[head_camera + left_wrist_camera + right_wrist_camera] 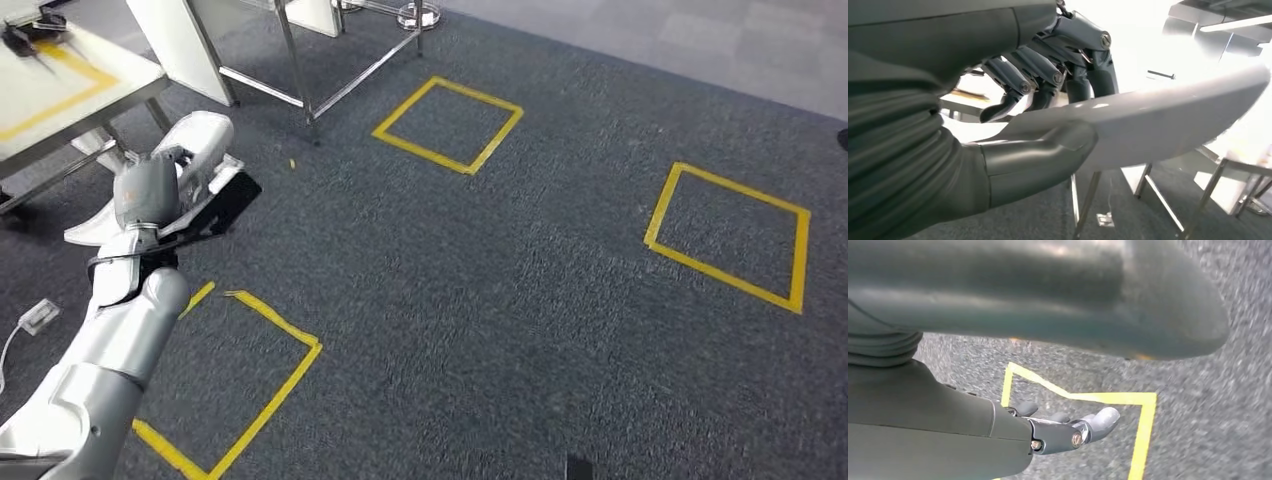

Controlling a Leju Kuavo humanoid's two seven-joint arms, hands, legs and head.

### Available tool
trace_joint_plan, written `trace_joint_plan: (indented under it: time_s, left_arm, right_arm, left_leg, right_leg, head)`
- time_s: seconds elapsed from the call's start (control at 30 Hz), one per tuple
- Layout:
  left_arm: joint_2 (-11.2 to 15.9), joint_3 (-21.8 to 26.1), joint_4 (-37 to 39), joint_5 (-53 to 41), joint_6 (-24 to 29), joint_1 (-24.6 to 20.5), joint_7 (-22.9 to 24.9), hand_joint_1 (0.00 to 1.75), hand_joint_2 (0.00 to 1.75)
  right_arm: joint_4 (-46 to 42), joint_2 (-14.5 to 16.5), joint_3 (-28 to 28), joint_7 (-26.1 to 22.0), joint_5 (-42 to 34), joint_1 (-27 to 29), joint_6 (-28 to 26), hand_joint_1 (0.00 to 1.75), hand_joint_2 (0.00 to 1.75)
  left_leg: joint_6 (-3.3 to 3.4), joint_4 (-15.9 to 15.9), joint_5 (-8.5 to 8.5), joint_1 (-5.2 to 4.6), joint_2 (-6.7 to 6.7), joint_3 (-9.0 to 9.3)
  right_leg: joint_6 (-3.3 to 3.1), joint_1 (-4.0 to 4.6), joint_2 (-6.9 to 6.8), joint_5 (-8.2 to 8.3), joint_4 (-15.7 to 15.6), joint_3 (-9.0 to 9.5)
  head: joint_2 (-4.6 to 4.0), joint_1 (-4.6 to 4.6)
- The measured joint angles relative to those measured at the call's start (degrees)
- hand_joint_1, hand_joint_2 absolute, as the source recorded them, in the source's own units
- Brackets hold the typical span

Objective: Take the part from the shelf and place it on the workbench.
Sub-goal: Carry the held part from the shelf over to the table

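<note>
We see our left robot hand raised at about nine o'clock in the head view, gripping the part, a pale grey curved panel. In the left wrist view the thick thumb presses one face of the part while the dark fingers curl over its other face, so the part is held in the air between them.

The tabletop lies at about ten o'clock in the head view, white with a yellow tape outline, near the held part but apart from it. Some dark things rest at its far corner, too small for us to identify.

Our right robot hand hangs over the dark grey carpet, holding nothing, its fingers extended and slightly curled. Yellow tape squares mark the carpet at twelve, three and seven o'clock. Metal frame legs stand at about eleven o'clock.
</note>
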Motion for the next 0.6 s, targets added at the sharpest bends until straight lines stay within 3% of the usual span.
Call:
trace_joint_plan:
  time_s: [0.07, 0.1, 0.13, 0.2, 0.23, 0.3, 0.33, 0.4, 0.43, 0.47, 0.53, 0.6]
  left_arm:
    - [0.0, 0.0, 0.1, -0.3, 0.0, 0.1, 0.2, 1.75, 1.75]
    - [0.0, 0.0, 0.2, -0.4, -0.1, 0.2, 0.3, 1.75, 1.75]
    - [0.1, 0.0, 0.3, -0.5, -0.1, 0.4, 0.4, 1.75, 1.75]
    - [0.1, 0.0, 0.4, -0.6, -0.1, 0.4, 0.6, 1.75, 1.75]
    - [0.2, 0.0, 0.4, -0.6, -0.1, 0.3, 0.7, 1.75, 1.75]
    - [0.1, 0.0, 0.4, -0.9, -0.1, 0.0, 1.1, 1.75, 1.75]
    - [0.1, 0.0, 0.4, -1.1, 0.0, -0.1, 1.3, 1.75, 1.75]
    - [0.1, 0.0, 0.4, -1.4, 0.0, -0.1, 1.7, 1.75, 1.75]
    - [0.1, 0.0, 0.4, -1.5, 0.0, -0.2, 1.9, 1.75, 1.75]
    - [0.0, 0.0, 0.4, -1.5, 0.0, -0.4, 2.0, 1.75, 1.75]
    - [-0.3, 0.0, 0.4, -1.6, 0.0, -0.5, 2.3, 1.75, 1.75]
    - [-0.5, 0.0, 0.4, -1.7, -0.1, -0.3, 2.5, 1.75, 1.75]
  right_arm:
    - [0.0, 0.0, -0.1, 0.0, 0.0, 0.0, 0.0, 0.0, 0.0]
    - [0.0, 0.0, -0.1, 0.0, 0.0, 0.1, 0.1, 0.0, 0.0]
    - [0.0, 0.0, -0.1, 0.0, 0.0, 0.1, 0.1, 0.0, 0.0]
    - [0.0, 0.0, -0.1, 0.0, 0.0, 0.1, 0.1, 0.0, 0.0]
    - [0.0, 0.1, -0.1, 0.0, 0.0, 0.1, 0.1, 0.0, 0.0]
    - [0.0, 0.1, -0.1, 0.0, 0.1, 0.0, 0.1, 0.0, 0.0]
    - [0.0, 0.1, -0.1, 0.0, 0.2, 0.0, 0.1, 0.0, 0.0]
    - [0.0, 0.1, -0.2, 0.0, 0.3, -0.1, 0.1, 0.0, 0.0]
    - [0.0, 0.1, -0.2, 0.0, 0.4, -0.1, 0.1, 0.0, 0.0]
    - [0.0, 0.1, -0.2, 0.0, 0.4, -0.1, 0.1, 0.0, 0.0]
    - [0.0, 0.1, -0.2, 0.0, 0.5, -0.1, 0.1, 0.0, 0.0]
    - [0.0, 0.1, -0.2, 0.0, 0.5, 0.0, 0.1, 0.0, 0.0]
  left_leg:
    - [-0.16, 6.7, -2.07, 0.01, 1.54, -4.47]
    - [-0.17, 8.2, -1.98, 0.01, 1.79, -5.89]
    - [-0.08, 7.7, -0.68, 0.01, 1.99, -6.29]
    - [0.48, 1.1, 4.52, -0.14, 3.29, -4.21]
    - [0.79, -2.6, 6.4, -0.5, 4.87, -2.89]
    - [1.67, -7.0, 7.73, -1.14, 7.27, -1.25]
    - [2.02, -7.5, 7.3, -1.3, 7.38, -1.13]
    - [2.67, -7.7, 7.47, -0.94, 5.68, -0.67]
    - [2.9, -7.8, 7.41, -0.73, 4.88, -0.37]
    - [3.12, -7.9, 7.34, -0.52, 4.03, -0.07]
    - [3.4, -7.9, 7.04, -0.31, 2.26, 0.21]
    - [3.39, -7.8, 6.62, -0.24, 0.4, 0.55]
  right_leg:
    - [-0.2, 0.14, -1.41, -0.83, 0.0, 0.78]
    - [-0.22, 0.17, -2.11, -1.3, 0.0, 1.29]
    - [-0.22, 0.18, -2.79, -1.81, 0.0, 1.92]
    - [-0.12, 0.25, -4.05, -2.9, 0.0, 3.37]
    - [0.04, 0.35, -4.69, -3.45, 0.0, 4.02]
    - [0.57, 0.77, -5.99, -4.36, 0.1, 4.8]
    - [0.86, 0.99, -6.54, -4.6, 0.2, 5.09]
    - [1.35, 1.06, -6.75, -4.93, 1.2, 5.23]
    - [1.62, 0.89, -5.68, -5.15, 2.8, 4.53]
    - [1.92, 0.7, -4.29, -5.74, 5.5, 3.1]
    - [2.48, 0.38, -1.69, -8.16, 12.5, -1.46]
    - [2.74, 0.21, -1.11, -10.14, 16.8, -5.39]
  head:
    - [0.0, -0.07]
    - [0.0, -0.08]
    - [0.0, -0.09]
    - [0.0, -0.1]
    - [0.0, -0.13]
    - [0.0, -0.23]
    - [0.0, -0.22]
    - [0.0, -0.08]
    - [0.0, -0.06]
    - [0.0, -0.01]
    - [0.0, 0.16]
    - [0.0, 0.28]
